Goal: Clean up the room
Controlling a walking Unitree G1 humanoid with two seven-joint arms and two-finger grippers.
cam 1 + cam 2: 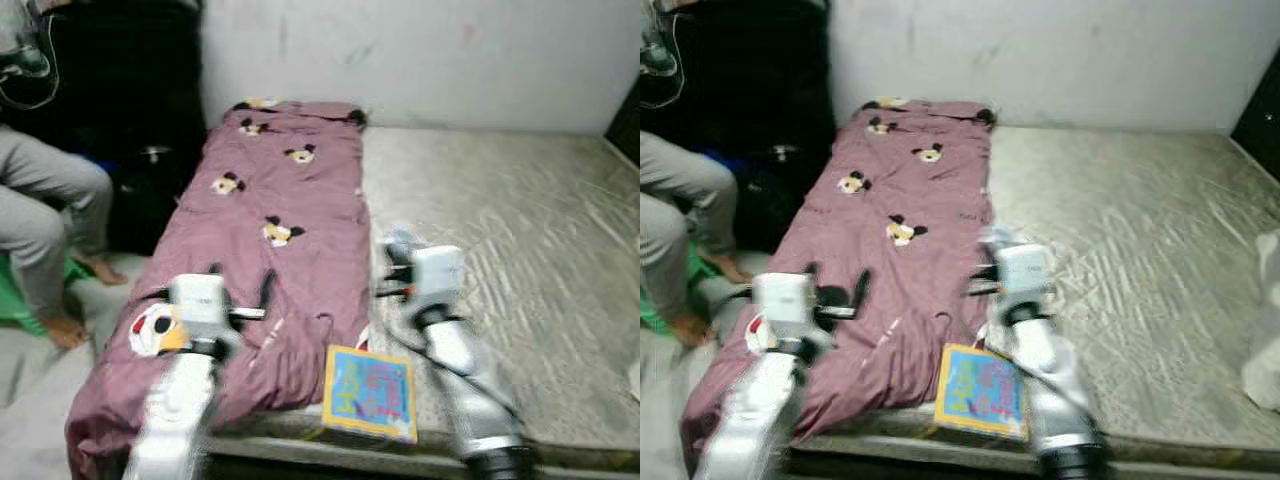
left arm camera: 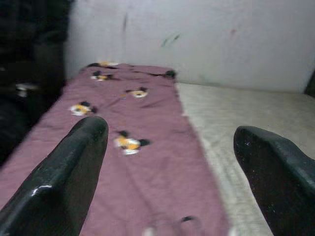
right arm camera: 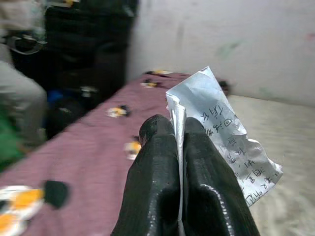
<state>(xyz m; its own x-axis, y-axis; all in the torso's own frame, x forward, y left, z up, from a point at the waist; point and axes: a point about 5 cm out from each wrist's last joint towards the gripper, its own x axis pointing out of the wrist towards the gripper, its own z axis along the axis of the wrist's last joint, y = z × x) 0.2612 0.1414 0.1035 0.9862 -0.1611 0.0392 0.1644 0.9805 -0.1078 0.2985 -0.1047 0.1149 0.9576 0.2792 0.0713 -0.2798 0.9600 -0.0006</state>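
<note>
**Paper pinched above the bed**

Bare mattress (image 1: 520, 230) fills the right of the bed, and a maroon blanket (image 1: 270, 250) with cartoon prints covers its left strip. A person's legs (image 1: 45, 215) show at the left, seated beside the bed, and a colourful book (image 1: 370, 393) lies at the near edge between the two arms.

Right gripper (image 3: 178, 135) is clamped flat on a creased paper (image 3: 221, 137) with handwriting on it. The sheet sticks up and out past the fingertips, held in the air over the seam where blanket meets mattress. It looks light, thin and floppy, easy to tear or to let slip; the grip on its lower edge, close to the fold, seems the sound place to hold it.

Left gripper (image 2: 167, 162) hangs over the blanket with its fingers spread wide and nothing between them.
</note>
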